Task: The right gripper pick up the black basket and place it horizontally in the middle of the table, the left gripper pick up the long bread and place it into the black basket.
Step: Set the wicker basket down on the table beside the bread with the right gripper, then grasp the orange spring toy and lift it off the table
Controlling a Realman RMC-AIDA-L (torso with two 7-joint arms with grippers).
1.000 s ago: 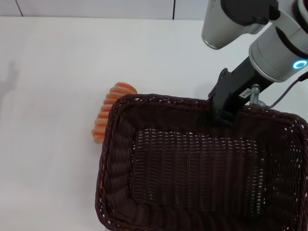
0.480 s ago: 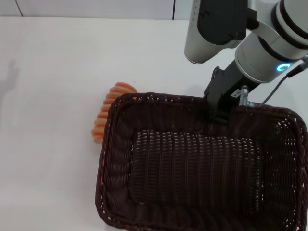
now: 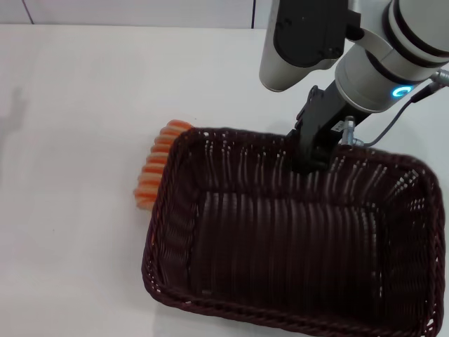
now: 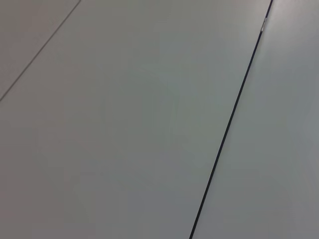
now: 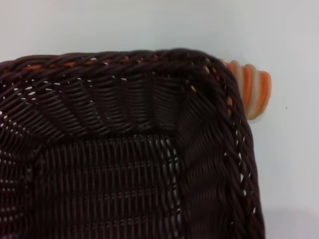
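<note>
Right gripper (image 3: 311,163) is letting go of the far rim of the basket (image 3: 280,239), so we're mid placing step. Basket's long axis runs roughly left-right, slightly skewed. Next: finish letting go. Bread (image 3: 156,168) touches its left wall, pointing away. Left gripper isn't visible.

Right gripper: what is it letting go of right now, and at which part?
The right gripper is letting go of the dark woven wicker basket, at the braided rim of its far long side.
</note>
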